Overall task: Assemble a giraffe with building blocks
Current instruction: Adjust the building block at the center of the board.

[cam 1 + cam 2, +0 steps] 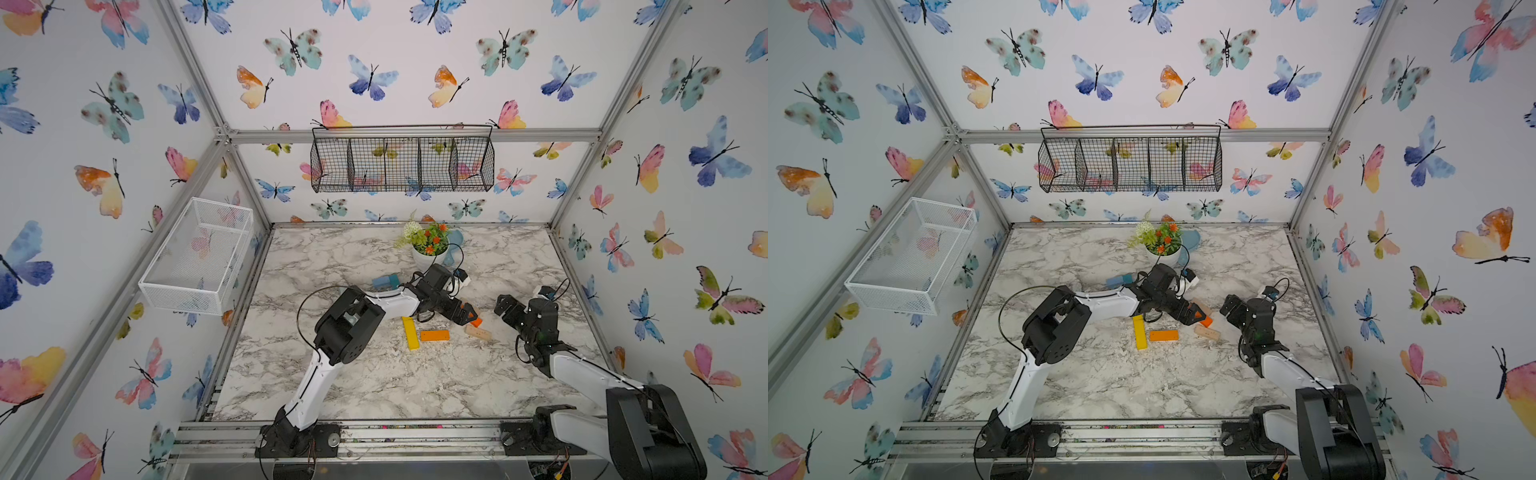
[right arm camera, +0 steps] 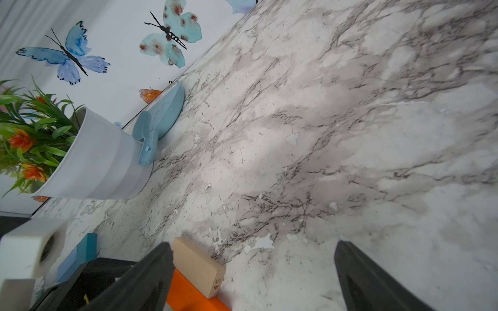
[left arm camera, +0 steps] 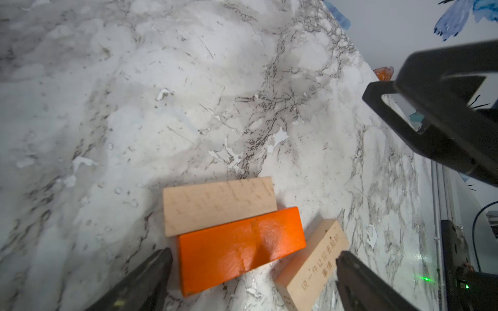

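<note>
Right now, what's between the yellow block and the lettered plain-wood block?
An orange block, lying flat, close to the yellow block; seen in both top views.

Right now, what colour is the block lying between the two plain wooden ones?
The block is bright orange, clearest in the left wrist view.
</note>
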Controlling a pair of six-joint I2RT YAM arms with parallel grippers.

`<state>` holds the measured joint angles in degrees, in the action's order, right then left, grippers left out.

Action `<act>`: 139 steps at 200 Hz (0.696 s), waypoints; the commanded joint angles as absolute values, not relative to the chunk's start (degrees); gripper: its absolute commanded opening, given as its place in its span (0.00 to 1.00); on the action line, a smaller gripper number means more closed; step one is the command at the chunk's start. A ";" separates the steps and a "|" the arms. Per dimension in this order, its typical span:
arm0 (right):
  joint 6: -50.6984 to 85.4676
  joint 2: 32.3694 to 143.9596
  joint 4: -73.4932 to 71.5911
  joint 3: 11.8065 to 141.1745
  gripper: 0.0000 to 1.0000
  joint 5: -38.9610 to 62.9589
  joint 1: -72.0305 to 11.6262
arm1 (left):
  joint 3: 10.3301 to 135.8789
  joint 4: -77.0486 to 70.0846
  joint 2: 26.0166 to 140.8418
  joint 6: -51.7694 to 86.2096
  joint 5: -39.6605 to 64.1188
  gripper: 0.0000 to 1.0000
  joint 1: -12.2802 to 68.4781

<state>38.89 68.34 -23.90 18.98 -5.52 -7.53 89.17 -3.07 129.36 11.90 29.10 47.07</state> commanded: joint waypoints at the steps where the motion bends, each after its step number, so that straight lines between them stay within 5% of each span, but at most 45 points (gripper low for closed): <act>1: 38.28 67.26 -24.96 18.12 0.98 -5.02 -7.48 | 89.82 -2.49 130.73 12.13 30.81 0.98 47.71; 139: 38.32 66.97 -25.20 17.86 0.98 -5.10 -7.48 | 72.86 -13.94 122.75 20.23 31.70 0.98 56.07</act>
<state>38.79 67.85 -24.38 18.90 -5.52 -7.53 76.07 -14.02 123.96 16.21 29.98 55.07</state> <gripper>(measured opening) 0.985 0.984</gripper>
